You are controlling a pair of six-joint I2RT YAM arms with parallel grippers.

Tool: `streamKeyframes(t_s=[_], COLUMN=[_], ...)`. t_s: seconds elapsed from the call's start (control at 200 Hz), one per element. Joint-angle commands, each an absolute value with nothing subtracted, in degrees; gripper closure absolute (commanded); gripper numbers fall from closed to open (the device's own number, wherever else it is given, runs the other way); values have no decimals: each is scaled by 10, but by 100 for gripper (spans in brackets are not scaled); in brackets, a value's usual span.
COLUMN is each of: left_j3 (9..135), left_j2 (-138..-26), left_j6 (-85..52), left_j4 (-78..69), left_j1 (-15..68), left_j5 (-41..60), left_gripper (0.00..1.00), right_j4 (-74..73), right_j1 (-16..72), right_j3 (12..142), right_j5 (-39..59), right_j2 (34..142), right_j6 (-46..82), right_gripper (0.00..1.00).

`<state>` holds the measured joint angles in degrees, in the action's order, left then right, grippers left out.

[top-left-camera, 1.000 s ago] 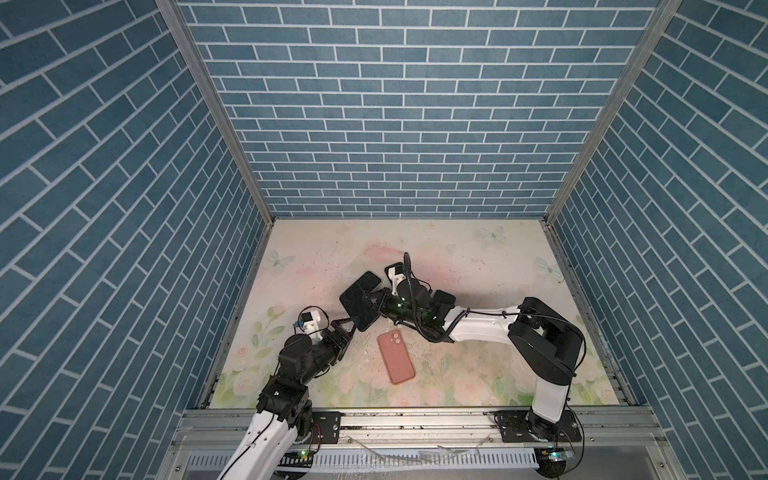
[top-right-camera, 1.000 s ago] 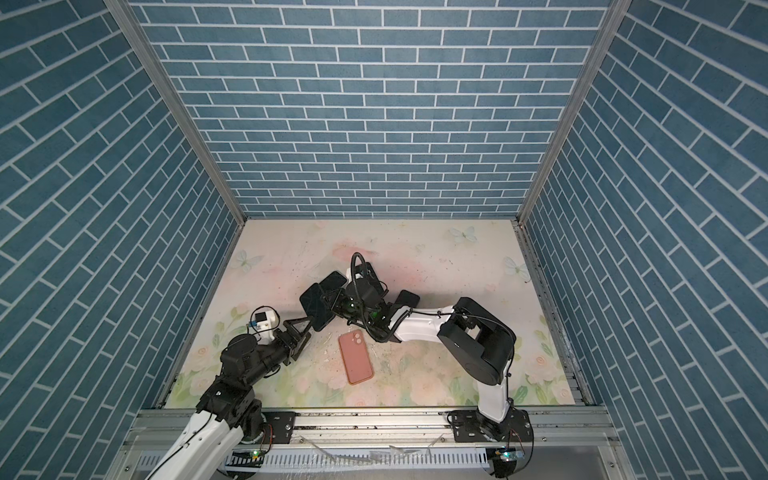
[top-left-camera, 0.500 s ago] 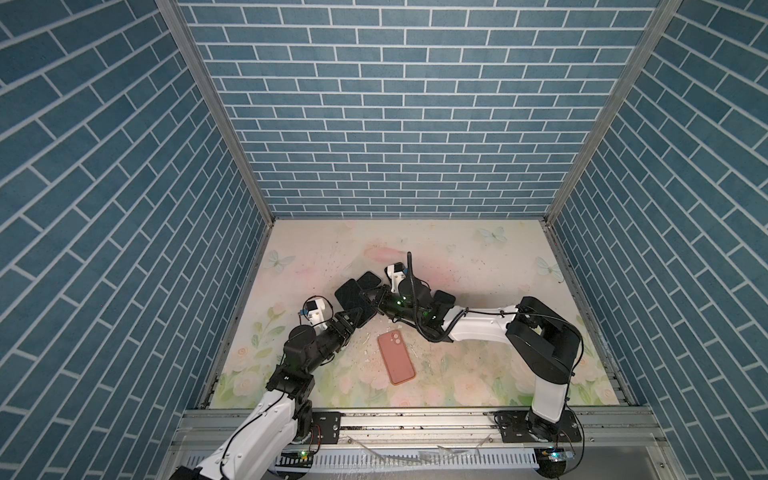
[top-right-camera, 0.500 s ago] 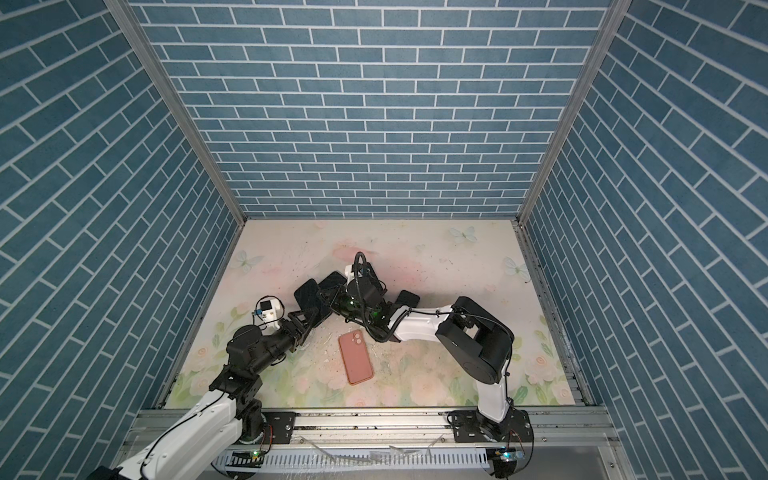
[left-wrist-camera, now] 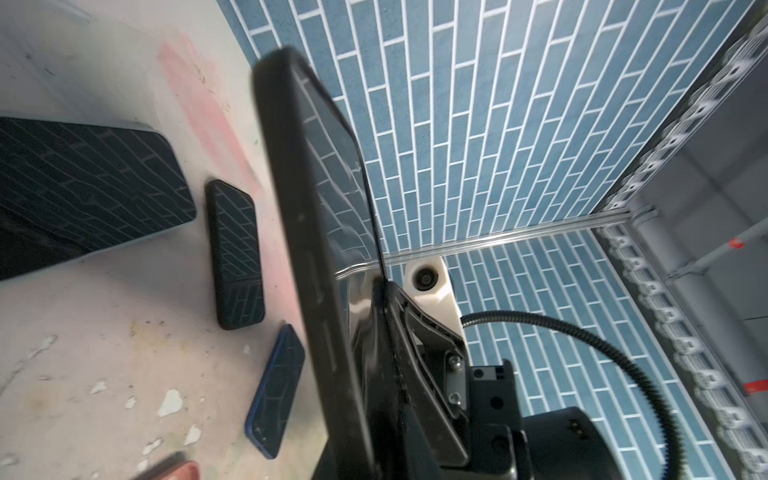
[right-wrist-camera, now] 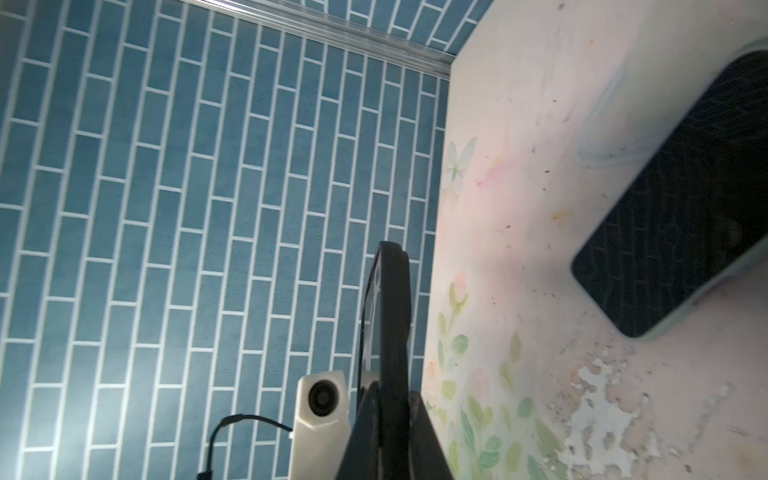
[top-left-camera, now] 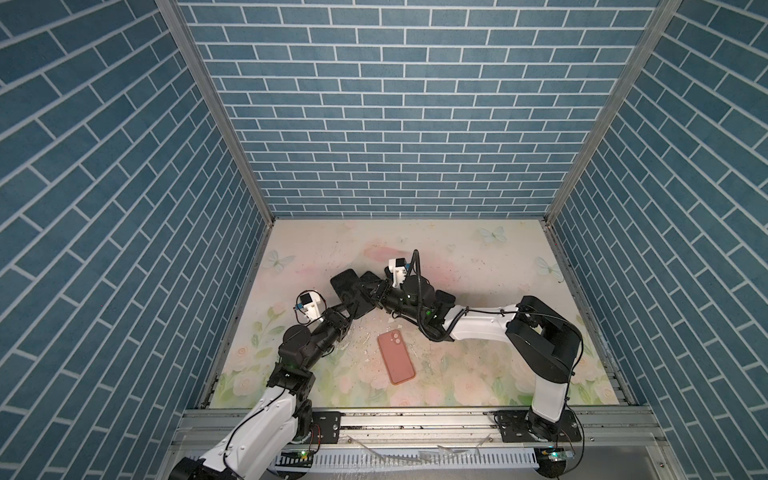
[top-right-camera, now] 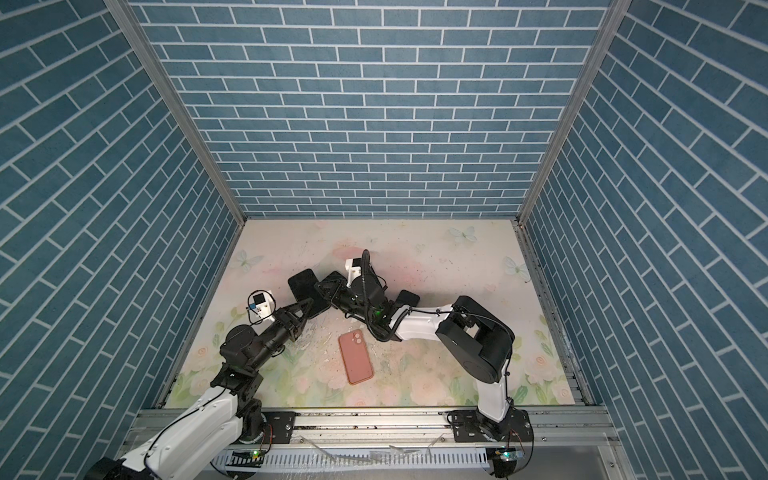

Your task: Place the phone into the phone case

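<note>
A black phone point(top-left-camera: 356, 302) point(top-right-camera: 321, 306) hangs edge-on above the floor mat, held at both ends. Its glossy screen point(left-wrist-camera: 332, 174) mirrors the bricks, and its thick matte rim point(left-wrist-camera: 299, 216) has button slots. My right gripper point(top-left-camera: 372, 291) point(right-wrist-camera: 386, 401) is shut on one end of the phone point(right-wrist-camera: 384, 299). My left gripper point(top-left-camera: 350, 308) point(left-wrist-camera: 365, 457) is shut on the opposite end. A pink phone case point(top-left-camera: 397, 357) point(top-right-camera: 355, 353) lies back up on the mat, nearer the front than both grippers.
A larger black phone with a light rim point(top-left-camera: 344, 279) point(right-wrist-camera: 681, 208) lies flat just behind the grippers. A small black phone point(left-wrist-camera: 235, 253) and a blue phone point(left-wrist-camera: 276, 390) lie on the mat. Brick walls point(top-left-camera: 399, 124) enclose three sides. Paint flakes point(right-wrist-camera: 602, 411) litter the mat.
My left arm reached forward to the phone that the right gripper holds, and its jaws went from wide open to shut on the phone's near end. The right arm lifted and tilted its gripper a little.
</note>
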<state>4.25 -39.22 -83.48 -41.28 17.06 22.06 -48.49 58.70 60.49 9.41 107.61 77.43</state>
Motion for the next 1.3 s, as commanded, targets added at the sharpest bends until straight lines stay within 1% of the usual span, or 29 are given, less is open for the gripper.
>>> streamKeyframes(t_s=[0.0,0.09,0.145,0.185,0.215,0.255,0.295,0.395,0.465,0.545,0.675,0.79,0.855,1.125,1.2,1.296], left_j3=[46,45,52,59,66,77,94,136,155,171,196,200,200,207,203,202], left_j2=[-369,-330,-311,-300,-294,-290,-290,-312,-339,-361,-391,-407,-416,-427,-428,-430], left_j6=[-735,-733,-727,-722,-717,-706,-691,-658,-658,-665,-656,-655,-656,-661,-674,-678], left_j4=[-413,-391,-359,-333,-319,-295,-265,-213,-220,-231,-221,-227,-232,-245,-267,-273], left_j1=[175,175,174,175,174,174,174,173,172,171,168,165,159,138,135,130], left_j5=[255,263,274,288,302,325,355,438,490,522,533,531,534,536,532,529], left_gripper=[99,100,100,100,100,100,100,100,100,100,100,100,100,100,100,100], right_j4=[-492,-503,-506,-505,-498,-485,-474,-456,-430,-393,-350,-359,-363,-388,-396,-421], right_j1=[580,564,552,542,534,521,509,482,476,475,473,474,474,470,470,470], right_j3=[605,597,592,589,586,588,589,604,621,629,613,599,594,574,566,554], right_j5=[131,164,191,212,234,268,299,420,499,552,555,545,540,537,534,530], right_j2=[1078,1069,1060,1051,1043,1034,1025,1017,1016,1011,990,978,972,957,955,954], right_j6=[796,773,754,741,726,711,698,680,667,642,606,606,606,624,628,641], right_gripper=[88,79,71,68,64,61,59,59,59,60,66,72,73,72,69,62])
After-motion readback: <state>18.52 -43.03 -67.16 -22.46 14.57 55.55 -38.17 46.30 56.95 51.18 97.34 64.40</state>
